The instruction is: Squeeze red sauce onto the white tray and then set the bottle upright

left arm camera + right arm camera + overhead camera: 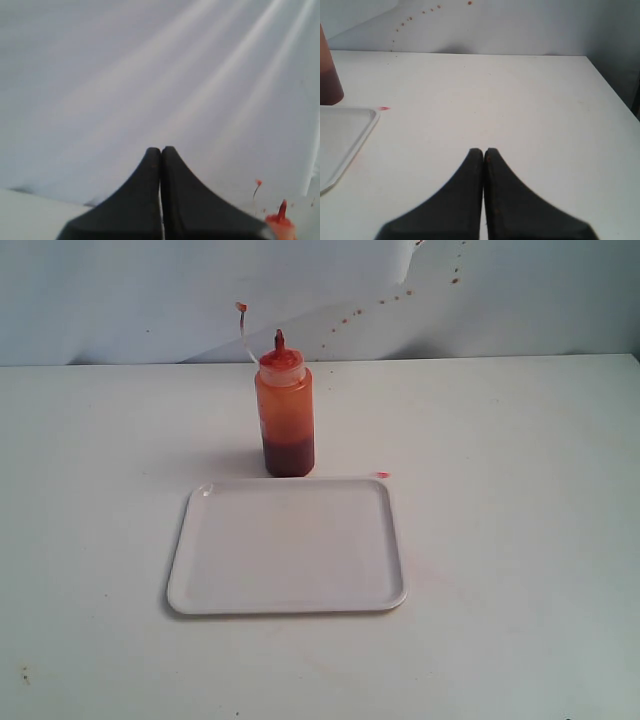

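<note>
The bottle [285,418] stands upright on the table just behind the white tray [287,546], its red nozzle up and its thin tethered cap [241,308] arching off to the left. Dark red sauce [289,455] fills its bottom part. No sauce blob shows on the tray. Neither gripper appears in the exterior view. My left gripper [160,150] is shut and holds nothing, with the bottle's nozzle [282,212] at the picture's corner. The right gripper [483,151] is also shut and holds nothing, and the tray's corner [342,137] and the bottle's base [330,85] lie well off to its side.
A small red smear [382,475] lies on the table by the tray's far right corner. Red specks [400,295] dot the grey backdrop behind. The white table [520,540] spreads wide around the tray, and its right edge [615,90] shows in the right wrist view.
</note>
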You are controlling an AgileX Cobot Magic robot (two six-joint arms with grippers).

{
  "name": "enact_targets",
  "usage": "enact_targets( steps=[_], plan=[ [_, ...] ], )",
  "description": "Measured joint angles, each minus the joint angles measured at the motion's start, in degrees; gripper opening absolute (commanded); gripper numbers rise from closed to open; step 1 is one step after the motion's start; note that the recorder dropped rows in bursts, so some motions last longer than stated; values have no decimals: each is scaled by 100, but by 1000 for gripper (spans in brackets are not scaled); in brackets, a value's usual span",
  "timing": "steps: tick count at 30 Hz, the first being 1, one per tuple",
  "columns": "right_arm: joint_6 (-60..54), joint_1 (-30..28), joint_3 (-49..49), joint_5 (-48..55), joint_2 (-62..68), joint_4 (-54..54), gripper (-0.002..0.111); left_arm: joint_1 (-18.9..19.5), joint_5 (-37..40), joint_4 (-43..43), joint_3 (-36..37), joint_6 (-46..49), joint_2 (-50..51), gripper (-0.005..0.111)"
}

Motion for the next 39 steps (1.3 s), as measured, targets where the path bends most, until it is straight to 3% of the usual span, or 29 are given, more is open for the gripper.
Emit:
enact_targets(
  steps=[14, 20, 25, 39],
  plan=[
    [0, 0, 0, 0, 0, 0, 0, 0, -954, 216, 0, -587, 0, 0],
    [0, 0, 0, 0, 0, 0, 0, 0, -1439, 1391, 0, -1378, 84, 0],
    [0, 0, 0, 0, 0, 0, 0, 0, -2235, 2246, 0, -1770, 1073, 0],
    [0, 0, 0, 0, 0, 0, 0, 0, -5066, 2578, 0, -1236, 5661, 0]
  ],
)
